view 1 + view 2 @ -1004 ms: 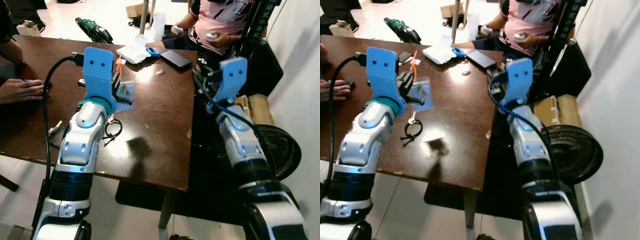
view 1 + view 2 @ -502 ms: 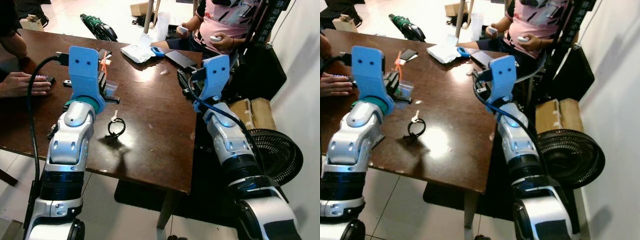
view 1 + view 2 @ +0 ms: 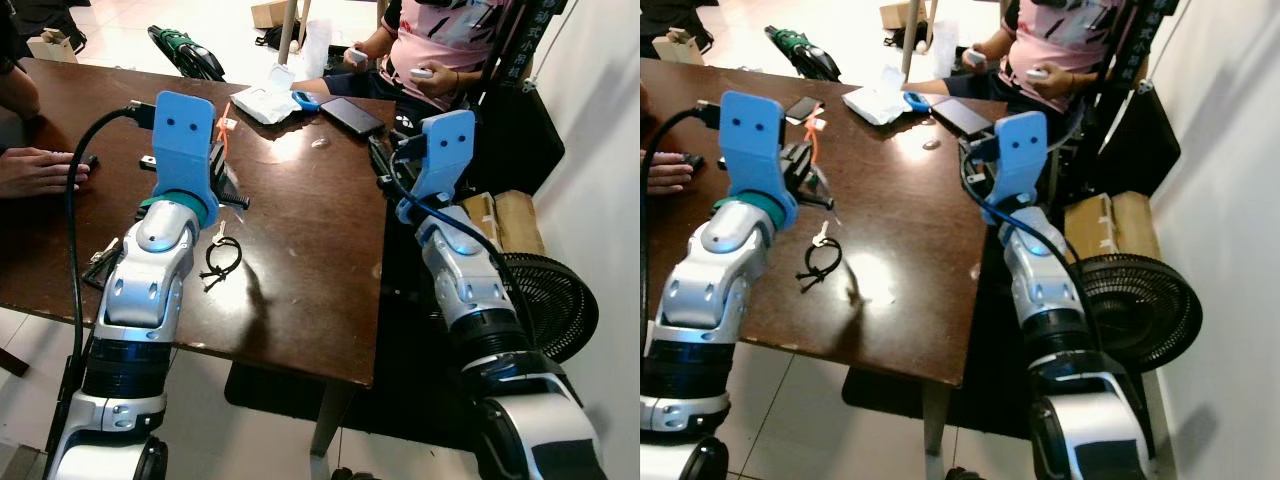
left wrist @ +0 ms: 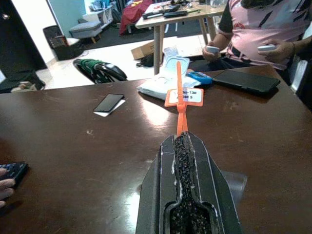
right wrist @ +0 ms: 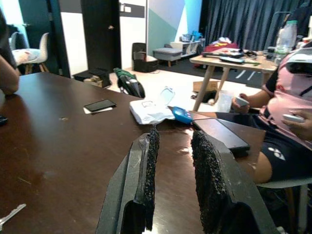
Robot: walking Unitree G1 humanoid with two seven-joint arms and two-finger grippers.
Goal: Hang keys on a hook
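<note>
- The left gripper (image 4: 183,146), pinched on an orange strap with a tag (image 4: 181,105), has lifted off the dark brown wooden table (image 3: 310,250).
- The right gripper (image 5: 173,146) stays parted beside the table edge.
- A black-looped key (image 3: 222,258) lies below the left gripper.

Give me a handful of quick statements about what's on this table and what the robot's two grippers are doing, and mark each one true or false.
1. The left gripper is shut on an orange tag strap. True.
2. The right gripper holds a key. False: its fingers stand a little apart with nothing between them.
3. A key on a black cord loop lies on the brown table beside the left arm. True.
4. A black tablet lies near the table's far edge, in front of the seated person in pink. True.
5. The black fan stands on the table. False: it stands on the floor, off the table's right side.
</note>
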